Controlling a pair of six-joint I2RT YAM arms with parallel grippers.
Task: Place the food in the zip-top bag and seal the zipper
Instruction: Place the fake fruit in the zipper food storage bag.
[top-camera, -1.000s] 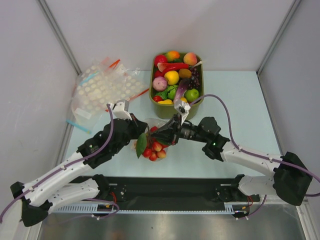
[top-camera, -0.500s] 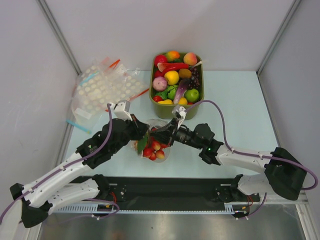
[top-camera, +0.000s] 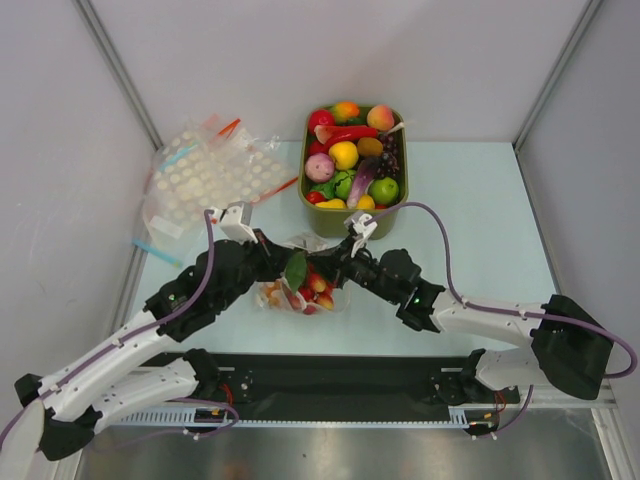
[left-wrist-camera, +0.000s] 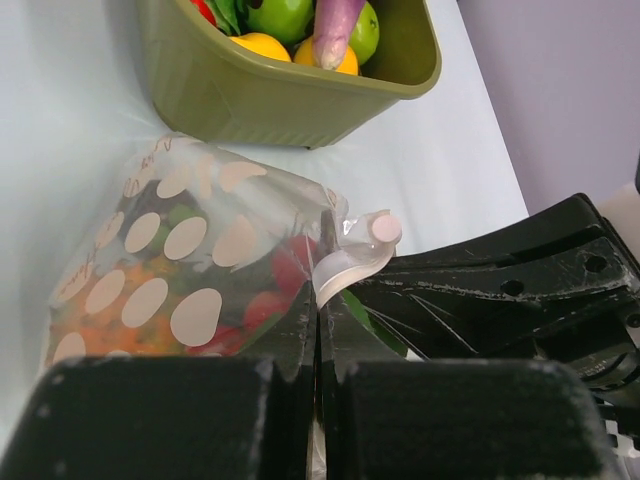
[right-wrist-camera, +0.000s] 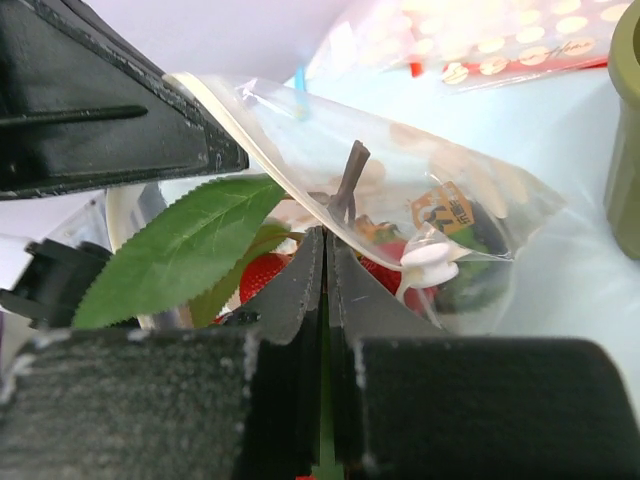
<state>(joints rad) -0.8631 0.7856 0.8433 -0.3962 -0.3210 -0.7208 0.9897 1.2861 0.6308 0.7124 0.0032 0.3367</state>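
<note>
The zip-top bag is held up by its mouth between my two grippers. It is clear with pale round dots on one face. Inside it are red and orange fruits, and a green leaf sticks out of its mouth. My left gripper is shut on the edge of the bag's mouth. My right gripper is shut on the pale zipper strip from the other side. A white slider tab sits on the strip close to both sets of jaws and also shows in the left wrist view.
A green bin full of toy fruit and vegetables stands just behind the bag; its wall shows in the left wrist view. A heap of dotted bags with red and blue strips lies at the back left.
The right gripper has moved down and the left one has barely moved, both holding the bag. The bag hung bunched between them and still hangs there.
</note>
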